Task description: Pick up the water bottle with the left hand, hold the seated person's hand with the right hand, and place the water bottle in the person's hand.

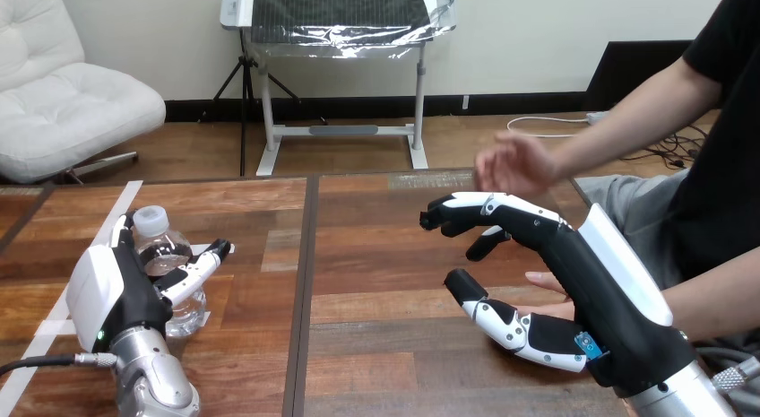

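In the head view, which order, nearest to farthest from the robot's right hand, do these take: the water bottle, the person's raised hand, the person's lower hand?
1. The person's lower hand, between thumb and fingers of the right hand.
2. The person's raised hand, just beyond its fingertips.
3. The water bottle, far off at the view's left, between the left hand's open fingers.

A white armchair (63, 103) stood at the upper left on a wooden floor (358, 157). At top centre a white-legged stand (418, 94) carried a plastic-wrapped dark panel (336, 13) before a pale wall (538, 40) with dark skirting (358, 105).
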